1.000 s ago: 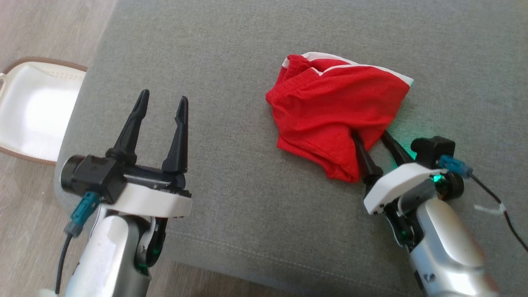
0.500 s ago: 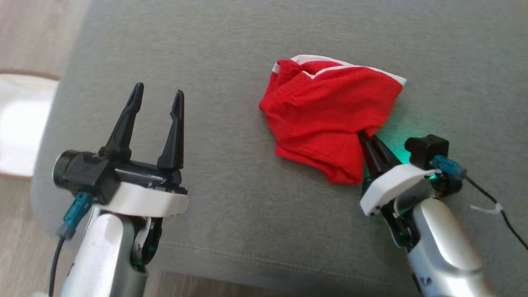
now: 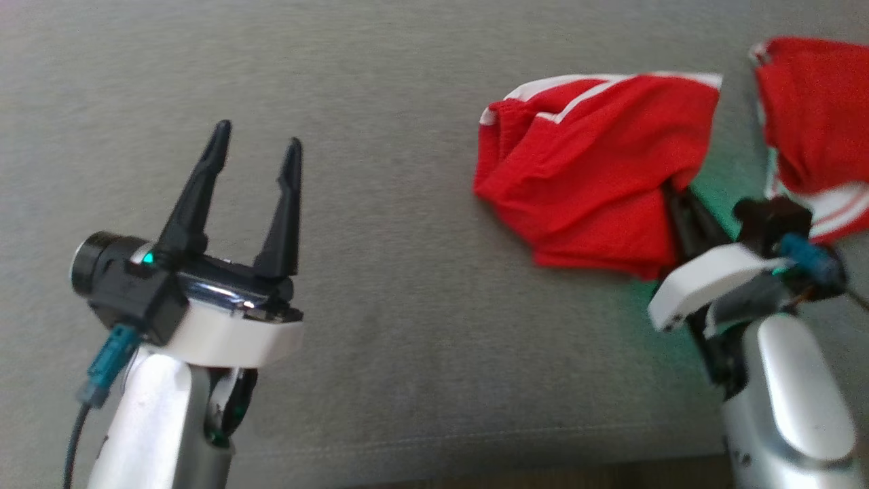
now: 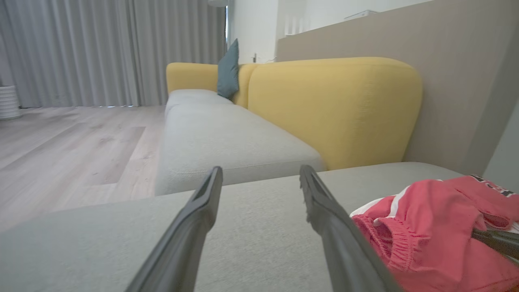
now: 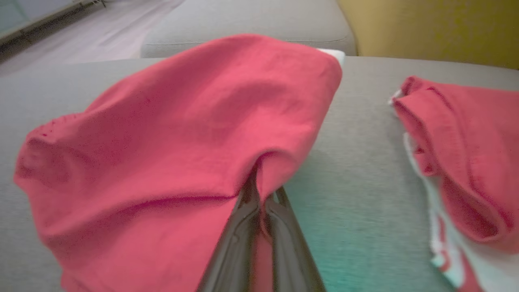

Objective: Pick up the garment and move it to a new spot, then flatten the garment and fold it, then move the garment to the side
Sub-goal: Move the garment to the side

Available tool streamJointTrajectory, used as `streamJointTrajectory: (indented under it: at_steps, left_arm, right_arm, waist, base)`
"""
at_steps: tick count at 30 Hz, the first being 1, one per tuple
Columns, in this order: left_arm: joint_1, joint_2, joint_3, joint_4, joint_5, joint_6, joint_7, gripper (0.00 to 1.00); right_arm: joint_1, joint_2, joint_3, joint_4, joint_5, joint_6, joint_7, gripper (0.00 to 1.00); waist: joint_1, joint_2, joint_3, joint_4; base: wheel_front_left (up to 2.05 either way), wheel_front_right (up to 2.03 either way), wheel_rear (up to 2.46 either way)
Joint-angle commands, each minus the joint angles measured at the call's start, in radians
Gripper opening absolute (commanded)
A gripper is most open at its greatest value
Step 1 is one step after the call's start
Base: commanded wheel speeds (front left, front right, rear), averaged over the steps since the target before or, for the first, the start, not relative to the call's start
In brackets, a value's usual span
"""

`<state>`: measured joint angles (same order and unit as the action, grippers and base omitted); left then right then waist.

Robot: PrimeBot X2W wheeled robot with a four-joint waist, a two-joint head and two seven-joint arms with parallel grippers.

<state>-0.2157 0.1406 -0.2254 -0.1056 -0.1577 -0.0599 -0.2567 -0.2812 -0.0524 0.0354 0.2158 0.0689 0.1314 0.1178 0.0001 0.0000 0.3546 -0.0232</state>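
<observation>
Pick-up stage. My right gripper (image 3: 675, 197) is pinched on the near edge of the red garment (image 3: 590, 183), bunched on the grey cushion (image 3: 407, 339) just ahead. My left gripper (image 3: 254, 146) stands wide, empty. Moving, flattening and folding remain.

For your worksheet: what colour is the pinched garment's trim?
White trim on red garment; head view shows it best.

A grey sofa seat (image 4: 227, 138) runs along a yellow backrest (image 4: 336, 109), with a teal cushion (image 4: 228, 69) at the far end. Pale wood floor (image 4: 61, 138) lies beside the seat. Grey curtains (image 4: 81, 52) hang beyond the floor. A beige wall (image 4: 365, 36) stands behind the backrest.
</observation>
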Motion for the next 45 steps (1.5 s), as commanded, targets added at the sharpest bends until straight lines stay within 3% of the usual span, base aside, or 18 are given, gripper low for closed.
streamJointTrajectory:
  at_steps: [1,12,26,34,43,44,45]
  left_arm:
    - [-0.038,0.024,0.015,-0.046,0.017,-0.007,-0.004,1.0]
    - [-0.072,0.044,-0.044,-0.096,0.033,-0.028,0.007,1.0]
    - [-0.121,0.057,-0.084,-0.119,0.027,-0.044,0.0,1.0]
    - [-0.165,0.048,-0.097,-0.111,0.013,-0.051,-0.004,1.0]
    - [-0.215,0.035,-0.101,-0.112,-0.006,-0.06,-0.005,1.0]
    - [-0.219,0.033,-0.101,-0.112,-0.007,-0.061,-0.005,1.0]
    - [-0.222,0.032,-0.1,-0.112,-0.009,-0.062,-0.005,1.0]
  right_arm:
    - [-0.052,0.002,-0.007,-0.057,-0.034,-0.001,0.022,0.0]
    - [-0.155,-0.074,-0.198,-0.22,-0.128,-0.001,0.134,0.0]
    - [-0.188,-0.14,-0.4,-0.383,-0.147,-0.001,0.267,0.0]
    - [-0.199,-0.111,-0.566,-0.44,-0.162,-0.001,0.344,0.0]
    - [-0.204,-0.057,-0.692,-0.424,-0.136,-0.001,0.304,0.0]
    - [-0.205,-0.054,-0.709,-0.42,-0.137,-0.001,0.291,0.11]
    - [-0.202,-0.053,-0.72,-0.415,-0.143,-0.001,0.283,0.38]
  waist:
    - [-0.0001,0.0,0.027,-0.058]
    - [-0.0001,0.0,0.094,-0.119]
    - [-0.0001,0.0,0.184,-0.103]
    - [-0.0001,0.0,0.248,-0.075]
    - [-0.0001,0.0,0.312,-0.033]
    - [-0.0001,0.0,0.315,-0.027]
    - [-0.0001,0.0,0.318,-0.022]
  base:
    - [0.0,0.0,0.0]
    - [0.0,0.0,0.0]
    - [0.0,0.0,0.0]
    - [0.0,0.0,0.0]
    - [0.0,0.0,0.0]
    - [0.0,0.0,0.0]
    - [0.0,0.0,0.0]
